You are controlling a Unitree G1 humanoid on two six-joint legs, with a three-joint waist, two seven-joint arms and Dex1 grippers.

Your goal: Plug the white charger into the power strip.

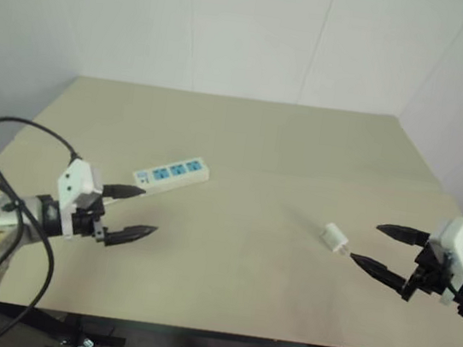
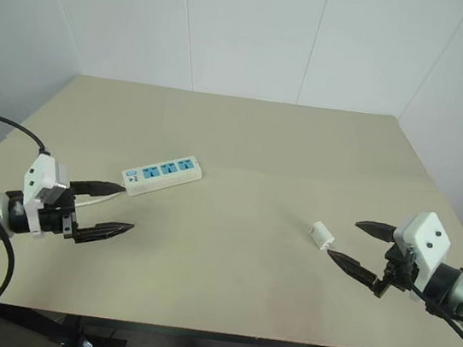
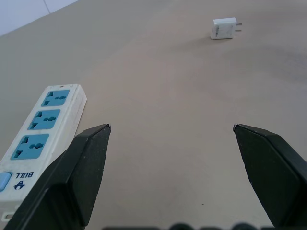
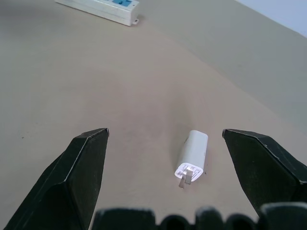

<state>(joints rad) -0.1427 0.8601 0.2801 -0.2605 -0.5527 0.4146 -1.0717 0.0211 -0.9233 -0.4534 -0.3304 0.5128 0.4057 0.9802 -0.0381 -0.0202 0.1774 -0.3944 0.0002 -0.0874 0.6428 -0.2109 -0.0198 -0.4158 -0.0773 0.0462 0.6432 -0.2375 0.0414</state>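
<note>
The left gripper (image 1: 134, 212) and the right gripper (image 1: 376, 247) hang above the tabletop (image 1: 253, 142), each with its jaws spread wide and nothing between them. Taking the power strip (image 1: 170, 174) as the landmark: the left gripper sits just beside its switch end, apart from it. The white charger (image 1: 334, 236) lies on its side well to the right of the power strip, unplugged, close in front of the right gripper, with its prongs toward that gripper.
</note>
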